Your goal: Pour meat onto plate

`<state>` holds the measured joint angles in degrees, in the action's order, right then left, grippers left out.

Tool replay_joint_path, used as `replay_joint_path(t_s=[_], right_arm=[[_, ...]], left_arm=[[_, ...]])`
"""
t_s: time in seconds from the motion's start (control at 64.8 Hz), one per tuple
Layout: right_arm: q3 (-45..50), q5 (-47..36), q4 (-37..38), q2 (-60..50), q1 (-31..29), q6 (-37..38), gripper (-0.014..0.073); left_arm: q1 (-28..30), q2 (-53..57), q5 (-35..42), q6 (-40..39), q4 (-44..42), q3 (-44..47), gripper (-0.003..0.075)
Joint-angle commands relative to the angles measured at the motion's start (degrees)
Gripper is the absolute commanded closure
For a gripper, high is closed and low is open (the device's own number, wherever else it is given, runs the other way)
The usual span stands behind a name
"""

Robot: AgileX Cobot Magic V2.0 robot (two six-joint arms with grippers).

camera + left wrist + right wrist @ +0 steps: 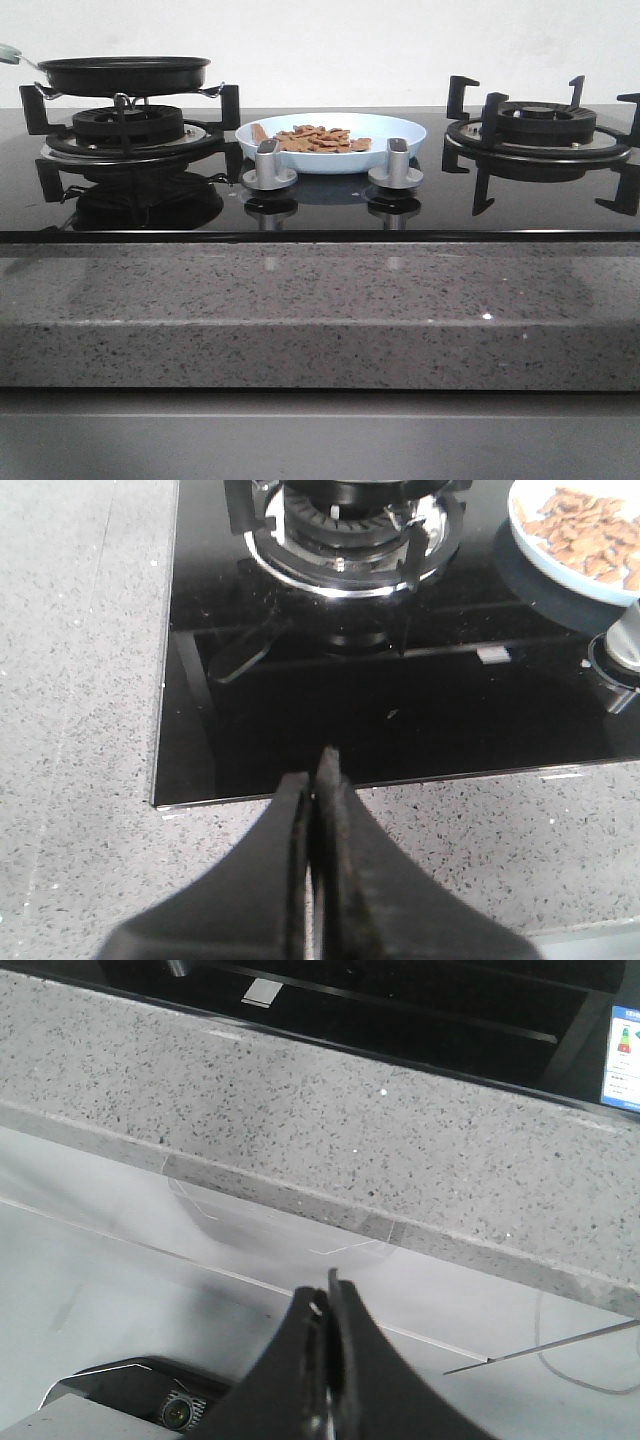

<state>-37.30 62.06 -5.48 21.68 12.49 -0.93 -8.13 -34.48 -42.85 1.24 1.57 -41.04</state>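
While both arms hang back off the cooktop, the left end effector sits with its two black fingers pressed together, nothing between them, poised over the front edge of the speckled grey table just short of the glass. Over on the other side, the right end effector is closed and empty too, hanging in front of the table's stone lip and above it. Now the surface: a glossy black glass hob is set into that stone, one burner at each side. On the left burner rests a black frying pan. Between the burners, behind two silver knobs, lies the pale blue plate, and the meat is heaped on it, small orange-brown slices.
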Motion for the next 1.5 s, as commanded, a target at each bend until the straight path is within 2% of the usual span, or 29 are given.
replay_joint_path(t_s=[0.0, 0.201, 0.339, 0.555, 0.71, 1.481], right_arm=[[-1.3, -3.2, 0.3, 0.5, -0.4, 0.0, 0.0714], [-1.3, -3.2, 0.3, 0.5, -0.4, 0.0, 0.0714], [-1.3, -3.2, 0.3, 0.5, -0.4, 0.0, 0.0714], [-1.3, -3.2, 0.3, 0.5, -0.4, 0.0, 0.0714], [-1.3, -3.1, 0.3, 0.5, -0.4, 0.0, 0.0714], [-1.3, -3.1, 0.3, 0.5, -0.4, 0.0, 0.0714]], left_arm=[[-0.3, 3.9, 6.4, -0.6, 0.1, 1.5, 0.0741], [0.2, 17.5, 24.1, -0.6, 1.9, 17.5, 0.0741], [1.8, 26.4, 33.4, -0.6, 2.5, 27.9, 0.0741], [3.9, 35.8, 40.1, -0.6, 2.5, 37.9, 0.0741], [4.1, 35.8, 46.7, -0.6, 2.5, 41.6, 0.0741], [4.3, 35.7, 47.1, -0.6, 2.5, 41.5, 0.0741]])
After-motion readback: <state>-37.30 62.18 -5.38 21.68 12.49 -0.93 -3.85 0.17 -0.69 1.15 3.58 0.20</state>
